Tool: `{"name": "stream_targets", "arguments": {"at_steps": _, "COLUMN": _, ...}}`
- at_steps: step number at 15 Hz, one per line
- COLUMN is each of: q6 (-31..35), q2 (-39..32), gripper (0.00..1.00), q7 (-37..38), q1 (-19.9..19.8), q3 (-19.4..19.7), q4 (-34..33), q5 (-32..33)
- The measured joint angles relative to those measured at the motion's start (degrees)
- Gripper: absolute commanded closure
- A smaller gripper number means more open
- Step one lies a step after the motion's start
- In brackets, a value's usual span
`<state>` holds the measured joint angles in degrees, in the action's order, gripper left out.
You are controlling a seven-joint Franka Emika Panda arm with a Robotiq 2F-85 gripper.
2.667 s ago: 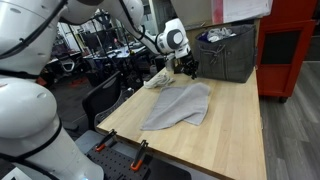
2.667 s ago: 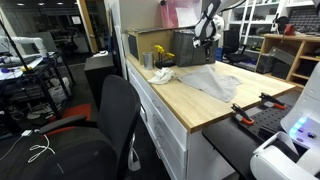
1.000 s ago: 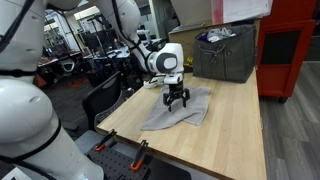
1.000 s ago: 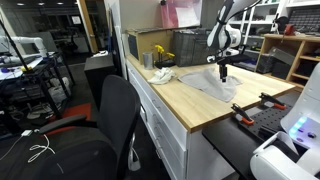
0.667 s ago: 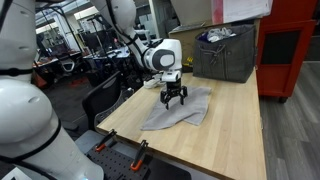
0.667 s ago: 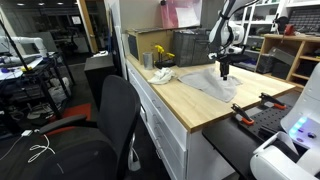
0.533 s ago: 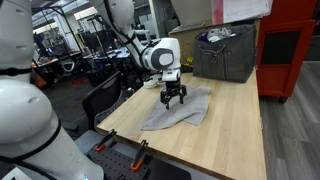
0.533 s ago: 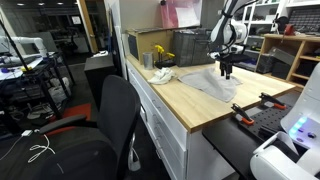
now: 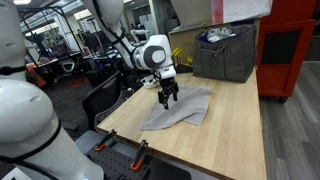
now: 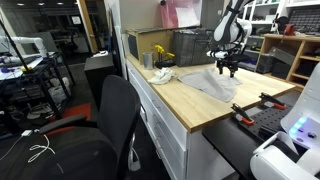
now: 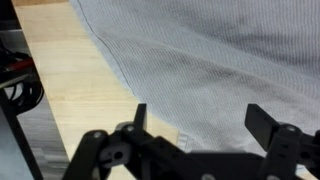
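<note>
Hovering over an edge of the grey cloth (image 9: 190, 108), the gripper (image 9: 166, 99) is seen with jaws spread wide and empty; the cloth is laid, seemingly rumpled, on the wooden table (image 9: 235, 135).

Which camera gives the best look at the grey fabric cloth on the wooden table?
An exterior view: the grey fabric cloth shows nearly whole, outline and folds clear. In an exterior view the cloth looks small and foreshortened. The wrist view shows only a large part of it, close up.
</note>
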<state>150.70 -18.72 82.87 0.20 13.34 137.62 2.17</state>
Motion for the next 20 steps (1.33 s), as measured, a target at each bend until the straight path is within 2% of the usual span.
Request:
{"name": "stream_targets", "arguments": {"at_steps": 4, "q6": 0.44, "q2": 3.82, "gripper": 0.00, "q7": -5.74, "q1": 1.60, "q3": -1.55, "q4": 2.06, "q5": 3.84}}
{"name": "stream_targets", "arguments": {"at_steps": 8, "q6": 1.12, "q2": 6.10, "gripper": 0.00, "q7": -14.70, "q1": 1.68, "q3": -3.62, "q4": 3.15, "q5": 4.49}}
{"name": "stream_targets", "arguments": {"at_steps": 15, "q6": 3.72, "q2": 5.31, "gripper": 0.00, "q7": -37.70, "q1": 0.51, "q3": -6.53, "q4": 3.52, "q5": 3.18}}
{"name": "stream_targets", "arguments": {"at_steps": 20, "q6": 3.79, "q2": 1.00, "gripper": 0.00, "q7": -51.85, "q1": 0.60, "q3": -6.83, "q4": 3.17, "q5": 3.54}}
